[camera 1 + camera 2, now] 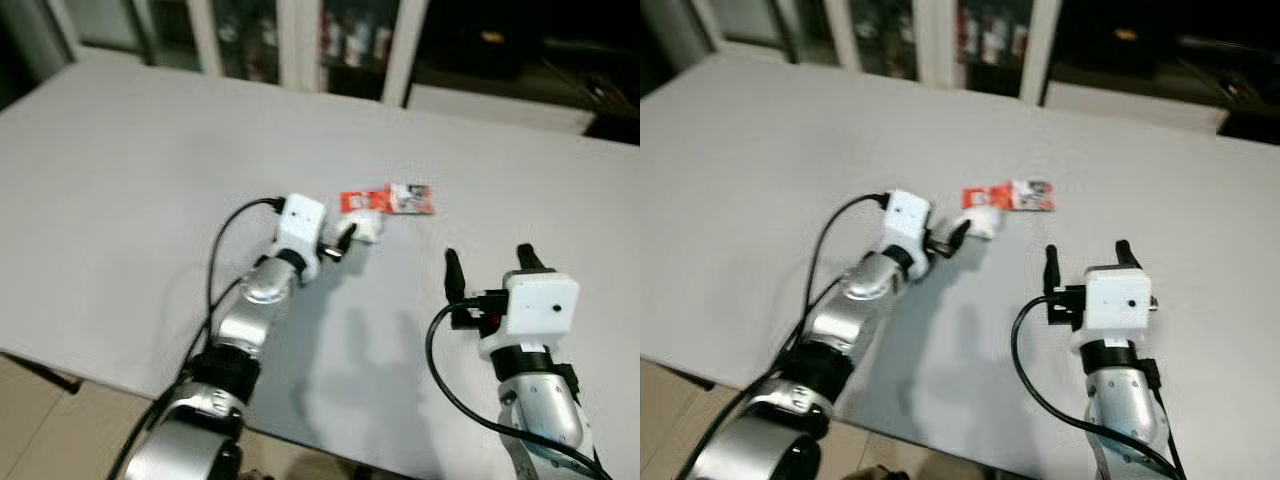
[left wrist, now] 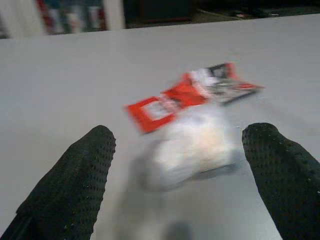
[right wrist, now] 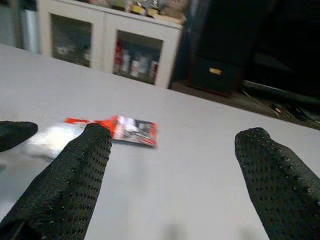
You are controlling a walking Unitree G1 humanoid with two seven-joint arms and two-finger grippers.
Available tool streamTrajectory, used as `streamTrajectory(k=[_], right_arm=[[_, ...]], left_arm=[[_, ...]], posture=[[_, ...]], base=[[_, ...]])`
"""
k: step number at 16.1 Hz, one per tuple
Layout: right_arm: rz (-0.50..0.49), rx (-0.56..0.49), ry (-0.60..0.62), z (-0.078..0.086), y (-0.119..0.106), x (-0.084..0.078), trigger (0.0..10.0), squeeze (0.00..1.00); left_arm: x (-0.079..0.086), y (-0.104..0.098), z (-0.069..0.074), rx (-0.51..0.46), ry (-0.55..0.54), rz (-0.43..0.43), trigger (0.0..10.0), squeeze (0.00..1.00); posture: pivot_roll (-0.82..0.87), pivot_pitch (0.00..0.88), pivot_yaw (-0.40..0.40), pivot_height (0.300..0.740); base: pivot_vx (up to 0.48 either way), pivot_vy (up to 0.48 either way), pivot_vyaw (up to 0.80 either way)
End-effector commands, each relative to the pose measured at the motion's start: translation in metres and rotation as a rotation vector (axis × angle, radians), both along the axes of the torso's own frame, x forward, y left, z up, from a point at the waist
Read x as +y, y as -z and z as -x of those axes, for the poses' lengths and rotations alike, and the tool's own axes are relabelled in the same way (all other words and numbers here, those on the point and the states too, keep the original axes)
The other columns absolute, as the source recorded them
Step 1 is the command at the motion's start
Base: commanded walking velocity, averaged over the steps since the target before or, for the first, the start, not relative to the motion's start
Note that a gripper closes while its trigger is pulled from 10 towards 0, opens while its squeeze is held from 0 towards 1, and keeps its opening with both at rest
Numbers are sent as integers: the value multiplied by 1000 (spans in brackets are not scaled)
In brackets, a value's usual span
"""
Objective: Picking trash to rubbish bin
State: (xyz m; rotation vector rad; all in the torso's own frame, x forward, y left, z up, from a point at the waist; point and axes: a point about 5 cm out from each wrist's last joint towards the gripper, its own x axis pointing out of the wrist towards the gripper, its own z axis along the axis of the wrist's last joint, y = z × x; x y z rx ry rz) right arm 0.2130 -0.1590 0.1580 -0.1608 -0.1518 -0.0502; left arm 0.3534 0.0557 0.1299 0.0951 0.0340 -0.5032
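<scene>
Trash [image 2: 192, 145] ahead of spread left gripper [image 2: 185, 180] jaws

Pale grey bench [image 1: 130, 170] carries a red-and-white wrapper [image 1: 400, 198] with a crumpled white wad [image 1: 368, 226] touching it.

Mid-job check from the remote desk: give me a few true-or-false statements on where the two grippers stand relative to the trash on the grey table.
1. The left gripper is open just short of the crumpled white wad. True.
2. The red and white snack wrapper lies flat on the grey table. True.
3. The right gripper is shut on the wrapper. False: it is open, short of the wrapper, holding nothing.
4. The white wad sits far from the wrapper. False: it lies against the wrapper's near edge.
</scene>
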Motion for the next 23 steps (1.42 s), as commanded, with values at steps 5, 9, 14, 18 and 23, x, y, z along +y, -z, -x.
streamTrajectory(k=[5, 9, 14, 18, 23], right_arm=[[10, -7, 11, 1, -4, 0, 10000, 0], [11, -2, 6, 6, -6, 2, 10000, 0], [21, 27, 64, 30, -8, 0, 10000, 0], [21, 45, 126, 46, -8, -2, 10000, 0], [27, 55, 169, 57, -12, 0, 10000, 0]], left_arm=[[2, 4, -4, 3, -3, -18, 10000, 0], [3, 12, -6, 26, -13, -31, 10000, 0], [-9, 5, -9, 16, 23, -3, 10000, 0], [-26, -1, -10, 8, 79, 25, 10000, 0], [-45, -7, -10, -10, 124, 17, 10000, 0]], posture=[[14, 112, -2, 740], [-15, 144, -8, 740], [-140, 220, 22, 740], [-204, 232, 49, 740], [-248, 257, 62, 740]], base=[[0, 0, 0], [0, 0, 0], [0, 0, 0], [0, 0, 0], [0, 0, 0]])
